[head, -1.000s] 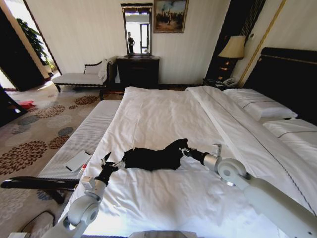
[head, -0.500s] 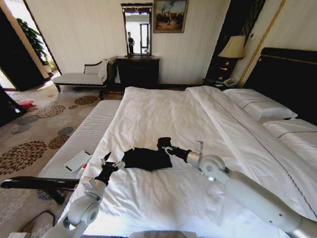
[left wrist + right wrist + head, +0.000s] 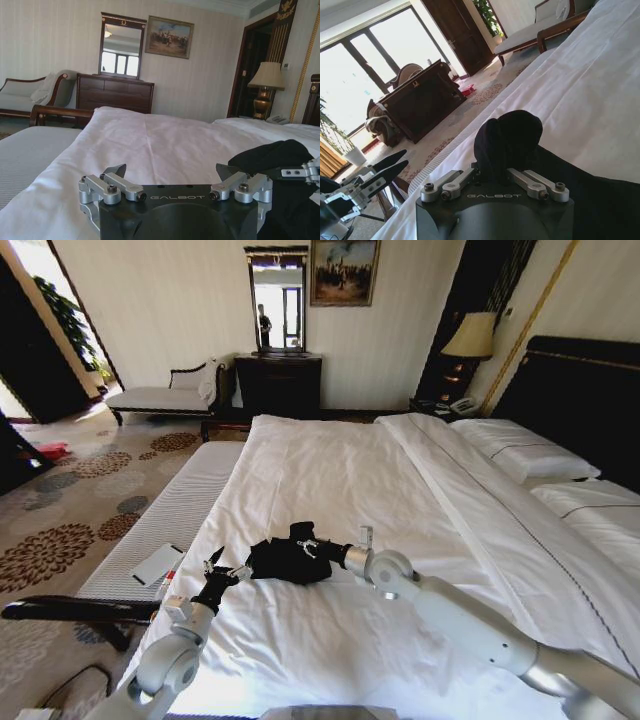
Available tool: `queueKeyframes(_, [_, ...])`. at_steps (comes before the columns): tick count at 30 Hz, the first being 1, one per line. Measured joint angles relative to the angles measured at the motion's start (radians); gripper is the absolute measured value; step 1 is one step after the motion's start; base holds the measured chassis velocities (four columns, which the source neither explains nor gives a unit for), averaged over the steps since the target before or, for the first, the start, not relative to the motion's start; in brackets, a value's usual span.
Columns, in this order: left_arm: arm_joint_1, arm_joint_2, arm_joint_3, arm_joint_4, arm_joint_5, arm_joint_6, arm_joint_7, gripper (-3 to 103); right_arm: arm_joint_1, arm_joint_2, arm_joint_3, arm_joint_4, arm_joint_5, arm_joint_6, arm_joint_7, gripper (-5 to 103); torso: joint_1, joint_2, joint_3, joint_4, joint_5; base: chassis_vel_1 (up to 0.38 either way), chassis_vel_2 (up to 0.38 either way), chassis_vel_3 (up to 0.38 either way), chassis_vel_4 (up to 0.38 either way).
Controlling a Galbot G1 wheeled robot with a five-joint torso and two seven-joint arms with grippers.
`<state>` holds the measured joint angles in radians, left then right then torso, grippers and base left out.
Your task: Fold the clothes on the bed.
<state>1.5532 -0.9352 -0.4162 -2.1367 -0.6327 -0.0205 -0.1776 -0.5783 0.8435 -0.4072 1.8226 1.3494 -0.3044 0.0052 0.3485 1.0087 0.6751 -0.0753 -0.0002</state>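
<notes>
Your black T-shirt (image 3: 285, 560) lies bunched in a small dark heap on the white bed (image 3: 330, 470), near the foot end and toward the robot's left side of the mattress. All around it the sheet is bare: you have wide open white fabric running up toward the pillows (image 3: 525, 455) by the dark headboard (image 3: 590, 390), and more bare sheet across to the right.

Your right gripper (image 3: 303, 542) reaches in from the right, its arm stretched low over the bed, and its fingers are clamped on a fold of the shirt. In the right wrist view that fold (image 3: 507, 140) stands up as a dark lump gathered between the finger links, with the rest of the shirt spread beneath the gripper.

Your left gripper (image 3: 222, 568) sits just beside the shirt's left edge, close to the side edge of the mattress, apart from the fabric. Its two dark fingers are spread wide with nothing between them; the left wrist view shows them parted over bare sheet, with the shirt (image 3: 272, 155) off to one side.

Beyond that mattress edge lies a grey bench (image 3: 175, 520) with a white card (image 3: 157, 564) on it, then patterned carpet (image 3: 70, 510). A dark dresser (image 3: 278, 383) and a pale chaise (image 3: 165, 395) stand against the far wall, well apart from the bed
</notes>
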Motion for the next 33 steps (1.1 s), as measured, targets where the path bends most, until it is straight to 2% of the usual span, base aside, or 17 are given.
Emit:
queueKeyframes(8, [0.0,0.0,0.0,0.0,0.0,0.0,0.0,100,0.02,0.039,-0.044,-0.058,-0.004,0.003,0.014,8,0.0,0.0,0.0,0.0001,0.0001,0.0,0.0,0.0,0.0])
queueKeyframes(10, [0.0,0.0,0.0,0.0,0.0,0.0,0.0,100,0.021,0.043,-0.05,-0.064,-0.005,0.003,0.016,5,0.0,0.0,0.0,0.0,0.0001,0.0,0.0,0.0,0.0])
queueKeyframes(13, [0.0,0.0,0.0,0.0,0.0,0.0,0.0,100,0.021,0.052,-0.055,-0.071,-0.009,0.006,0.022,10,0.0,0.0,0.0,0.0,0.0002,0.0,0.0,0.0,0.0])
queueKeyframes(17, [0.0,0.0,0.0,0.0,0.0,0.0,0.0,100,0.023,0.058,-0.058,-0.072,-0.011,0.009,0.025,30,0.0,0.0,0.0,0.0001,0.0002,0.0,0.0,0.0,0.0])
queueKeyframes(19, [0.0,0.0,0.0,0.0,0.0,0.0,0.0,100,0.025,0.059,-0.059,-0.072,-0.012,0.012,0.025,30,0.0,0.0,0.0,0.0001,0.0001,0.0,0.0,0.0,0.0])
queueKeyframes(22, [0.0,0.0,0.0,0.0,0.0,0.0,0.0,100,0.038,0.058,-0.065,-0.075,-0.026,0.026,0.026,47,0.0,0.0,0.0,0.0,0.0002,0.0,0.0,0.0,0.0])
queueKeyframes(23, [0.0,0.0,0.0,0.0,0.0,0.0,0.0,100,0.038,0.058,-0.065,-0.075,-0.026,0.026,0.026,47,0.0,0.0,0.0,0.0,0.0002,0.0,0.0,0.0,0.0])
queueKeyframes(26, [0.0,0.0,0.0,0.0,0.0,0.0,0.0,100,0.051,0.058,-0.065,-0.074,-0.02,0.033,0.026,63,0.0,0.0,0.0,0.0001,0.0001,0.0,0.0,0.0,0.0])
queueKeyframes(28, [0.0,0.0,0.0,0.0,0.0,0.0,0.0,100,0.054,0.059,-0.062,-0.074,-0.015,0.037,0.027,63,0.0,0.0,0.0,0.0,0.0002,0.0,0.0,0.0,0.0])
queueKeyframes(32, [0.0,0.0,0.0,0.0,0.0,0.0,0.0,100,0.055,0.063,-0.031,-0.074,0.012,0.053,0.036,85,0.0,0.0,0.0,0.0001,0.0002,0.0,0.0,0.0,0.0])
queueKeyframes(33, [0.0,0.0,0.0,0.0,0.0,0.0,0.0,100,0.055,0.063,-0.031,-0.074,0.012,0.053,0.036,85,0.0,0.0,0.0,0.0001,0.0002,0.0,0.0,0.0,0.0])
